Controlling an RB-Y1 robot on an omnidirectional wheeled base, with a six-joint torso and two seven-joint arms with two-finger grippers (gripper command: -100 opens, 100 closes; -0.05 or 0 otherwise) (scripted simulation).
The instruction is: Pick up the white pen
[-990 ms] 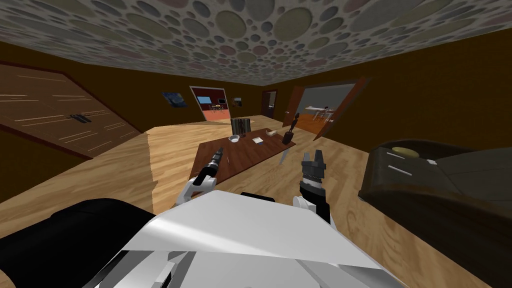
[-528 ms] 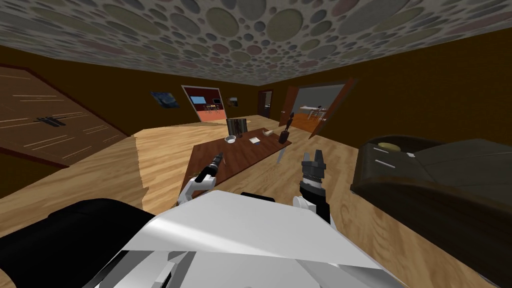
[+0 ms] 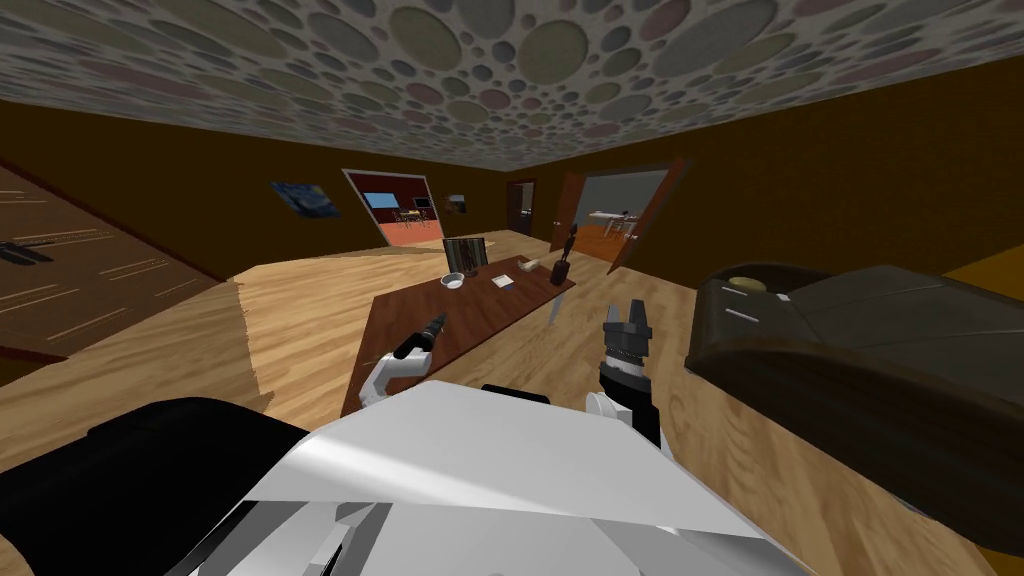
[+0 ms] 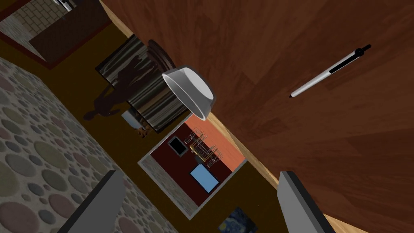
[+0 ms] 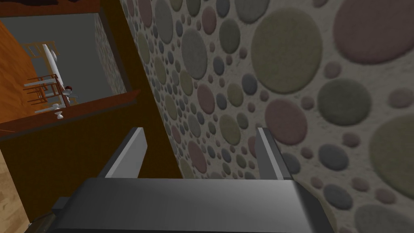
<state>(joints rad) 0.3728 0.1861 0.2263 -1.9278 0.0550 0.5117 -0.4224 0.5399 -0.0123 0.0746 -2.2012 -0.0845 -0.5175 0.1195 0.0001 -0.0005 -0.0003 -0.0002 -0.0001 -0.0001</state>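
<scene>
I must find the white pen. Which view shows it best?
The left wrist view: the white pen lies whole on the brown table, beyond the left gripper's open fingers. In the head view it is too small to tell; the right wrist view points away from the table.

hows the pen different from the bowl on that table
The pen is a thin stick; the bowl is round and hollow. The pen is white with a black clip and black ends; the bowl is plain white-grey. The pen lies flat alone on bare wood; the bowl stands on its base close to a dark striped box. Both rest on the dark brown table, untouched by the open left end effector.
</scene>
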